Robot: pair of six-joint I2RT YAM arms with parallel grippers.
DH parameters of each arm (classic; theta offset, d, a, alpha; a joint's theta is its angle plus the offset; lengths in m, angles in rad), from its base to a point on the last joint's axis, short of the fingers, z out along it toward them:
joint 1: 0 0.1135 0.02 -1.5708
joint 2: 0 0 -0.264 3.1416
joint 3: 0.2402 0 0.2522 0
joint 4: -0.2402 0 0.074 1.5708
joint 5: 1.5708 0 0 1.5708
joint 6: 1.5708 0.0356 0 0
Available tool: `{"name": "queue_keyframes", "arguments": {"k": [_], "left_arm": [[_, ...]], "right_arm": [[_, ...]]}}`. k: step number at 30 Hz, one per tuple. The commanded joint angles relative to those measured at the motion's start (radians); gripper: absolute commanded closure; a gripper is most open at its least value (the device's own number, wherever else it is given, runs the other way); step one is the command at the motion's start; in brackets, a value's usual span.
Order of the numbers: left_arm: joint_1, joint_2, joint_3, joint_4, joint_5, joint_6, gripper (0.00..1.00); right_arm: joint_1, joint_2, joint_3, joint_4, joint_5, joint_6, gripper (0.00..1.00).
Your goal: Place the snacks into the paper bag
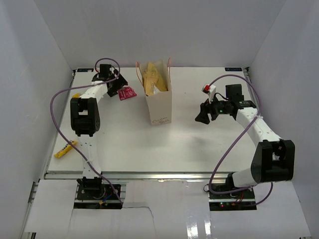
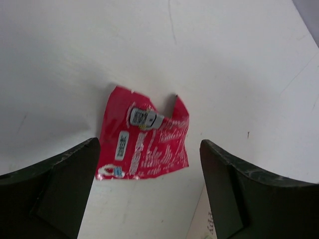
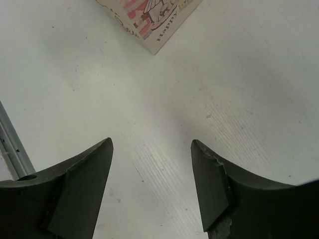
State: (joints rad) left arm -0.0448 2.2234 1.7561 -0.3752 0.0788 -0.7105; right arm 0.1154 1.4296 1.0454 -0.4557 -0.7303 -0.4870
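Observation:
The paper bag (image 1: 160, 105) stands upright mid-table, and the crinkled brown-gold pouch (image 1: 153, 78) sticks out of its open top. A red wrapper (image 1: 127, 93) lies flat on the table left of the bag. My left gripper (image 1: 117, 87) hovers over it, open. In the left wrist view the red wrapper (image 2: 142, 138) lies just ahead of the wide-spread left gripper (image 2: 149, 143), touching neither finger. A yellow wrapper (image 1: 65, 149) lies at the table's left edge. My right gripper (image 1: 202, 115) hangs open and holds nothing right of the bag; a bag corner (image 3: 149, 22) shows beyond the right gripper (image 3: 151, 141).
A second bit of yellow (image 1: 76, 95) peeks out beside the left arm. White walls close in the table (image 1: 199, 149) on three sides. A metal rail (image 3: 12, 144) runs along the table edge in the right wrist view.

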Motion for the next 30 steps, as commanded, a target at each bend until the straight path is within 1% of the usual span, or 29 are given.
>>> {"name": "queue_keyframes", "arguments": {"k": [1, 4, 6, 9, 13, 14, 17, 18, 21, 23, 27, 28, 30], "left_arm": [[-0.004, 0.042, 0.127, -0.077, -0.042, 0.063, 0.09], [-0.02, 0.133, 0.253, -0.155, -0.063, 0.106, 0.14], [-0.036, 0.185, 0.325, -0.209, -0.112, 0.135, 0.15], [-0.059, 0.216, 0.344, -0.248, -0.172, 0.181, 0.19], [-0.079, 0.216, 0.304, -0.263, -0.234, 0.221, 0.25], [-0.082, 0.213, 0.293, -0.264, -0.238, 0.235, 0.3], [-0.087, 0.196, 0.241, -0.264, -0.258, 0.244, 0.41], [-0.087, 0.19, 0.227, -0.264, -0.267, 0.246, 0.47], [-0.087, 0.165, 0.178, -0.261, -0.269, 0.244, 0.55], [-0.087, 0.141, 0.142, -0.248, -0.263, 0.243, 0.55], [-0.087, 0.091, 0.085, -0.212, -0.232, 0.232, 0.75], [-0.087, 0.082, 0.077, -0.208, -0.219, 0.227, 0.84], [-0.086, 0.055, 0.063, -0.2, -0.205, 0.217, 0.9]], "right_arm": [[-0.008, -0.035, -0.001, -0.001, -0.024, -0.048, 0.3], [-0.01, -0.023, 0.016, 0.0, -0.027, -0.044, 0.3], [-0.011, -0.012, 0.028, 0.003, -0.031, -0.042, 0.3], [-0.011, 0.0, 0.042, 0.005, -0.037, -0.038, 0.3], [-0.011, 0.006, 0.044, 0.006, -0.044, -0.028, 0.31], [-0.011, 0.006, 0.042, 0.006, -0.044, -0.028, 0.31], [-0.011, 0.008, 0.039, 0.006, -0.047, -0.027, 0.31], [-0.011, 0.008, 0.038, 0.006, -0.049, -0.025, 0.31], [-0.011, 0.006, 0.036, 0.006, -0.05, -0.025, 0.31], [-0.011, 0.006, 0.036, 0.006, -0.05, -0.025, 0.31], [-0.011, 0.003, 0.033, 0.006, -0.052, -0.025, 0.31], [-0.011, 0.002, 0.033, 0.006, -0.052, -0.025, 0.31], [-0.011, -0.003, 0.031, 0.006, -0.05, -0.025, 0.31]]}}
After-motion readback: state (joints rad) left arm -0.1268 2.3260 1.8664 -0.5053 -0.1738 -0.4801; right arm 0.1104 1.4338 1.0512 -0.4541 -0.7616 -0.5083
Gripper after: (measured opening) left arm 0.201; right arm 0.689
